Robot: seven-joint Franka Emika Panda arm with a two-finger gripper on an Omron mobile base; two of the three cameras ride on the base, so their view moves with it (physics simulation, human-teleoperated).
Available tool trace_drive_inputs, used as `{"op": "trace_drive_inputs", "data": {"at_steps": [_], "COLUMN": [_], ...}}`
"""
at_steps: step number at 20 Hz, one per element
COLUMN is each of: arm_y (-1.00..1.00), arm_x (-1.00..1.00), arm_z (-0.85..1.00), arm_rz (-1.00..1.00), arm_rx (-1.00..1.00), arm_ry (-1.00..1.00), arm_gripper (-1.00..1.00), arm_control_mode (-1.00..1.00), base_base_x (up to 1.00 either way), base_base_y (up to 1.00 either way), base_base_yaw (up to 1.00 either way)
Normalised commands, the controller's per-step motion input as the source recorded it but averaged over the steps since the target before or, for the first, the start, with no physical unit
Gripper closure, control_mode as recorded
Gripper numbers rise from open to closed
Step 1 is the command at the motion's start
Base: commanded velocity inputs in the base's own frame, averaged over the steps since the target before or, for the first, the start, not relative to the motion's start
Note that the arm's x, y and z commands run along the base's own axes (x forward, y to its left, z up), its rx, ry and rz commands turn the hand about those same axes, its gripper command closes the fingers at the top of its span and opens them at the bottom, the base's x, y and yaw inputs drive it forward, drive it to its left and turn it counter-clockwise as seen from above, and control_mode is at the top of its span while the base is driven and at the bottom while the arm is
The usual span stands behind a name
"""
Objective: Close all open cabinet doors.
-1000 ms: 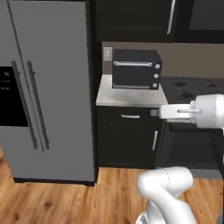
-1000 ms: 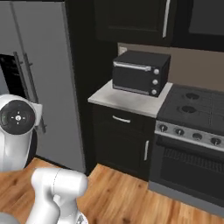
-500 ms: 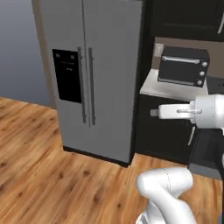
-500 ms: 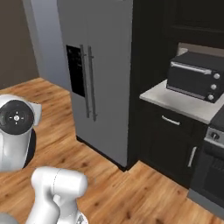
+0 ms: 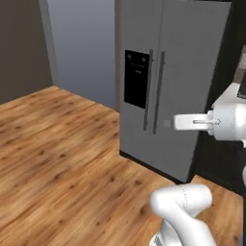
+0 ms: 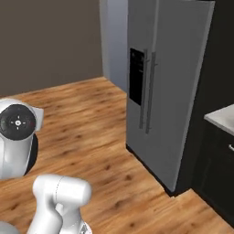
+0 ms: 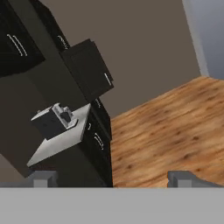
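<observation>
In the hand view, a run of black cabinet doors [image 7: 99,139] with slim silver handles lies far off across the wooden floor. One upper black door [image 7: 89,70] juts out from the run and looks swung open, its handle at its right edge. Further handled doors [image 7: 17,43] show at the upper left. My gripper [image 7: 113,179] is open; its two fingertips [image 7: 43,178] stand wide apart with nothing between them, far from any door. My white arm [image 5: 192,121] points left in front of the fridge.
A tall grey double-door fridge [image 5: 163,86] with a black dispenser panel stands close on the right. A black base cabinet under a pale counter [image 6: 221,119] sits beyond it. A small dark appliance [image 7: 54,120] rests on the far grey counter. Wooden floor [image 5: 57,158] stretches left.
Both base views have swung left with the base: the toaster oven, stove and nearby cabinets have slid out to the right, while the fridge has moved right, and more wooden floor and a grey wall have come in.
</observation>
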Motion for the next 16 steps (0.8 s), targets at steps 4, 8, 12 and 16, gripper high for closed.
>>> {"op": "trace_drive_inputs", "data": {"at_steps": [4, 8, 12, 16], "arm_y": [0.00, 0.00, 0.00, 0.00], "arm_x": [0.00, 0.00, 0.00, 0.00], "arm_z": [0.00, 0.00, 0.00, 0.00], "arm_rz": [0.00, 0.00, 0.00, 0.00], "arm_rx": [0.00, 0.00, 0.00, 0.00], "arm_ry": [0.00, 0.00, 0.00, 0.00], "arm_gripper": [-1.00, -1.00, -1.00, -1.00], "arm_control_mode": [1.00, 1.00, 1.00, 1.00], "base_base_x": [0.20, 0.32, 0.57, 0.81], "base_base_y": [0.41, 0.38, 0.26, 0.02], "base_base_yaw": [0.48, 0.45, 0.41, 0.30]}}
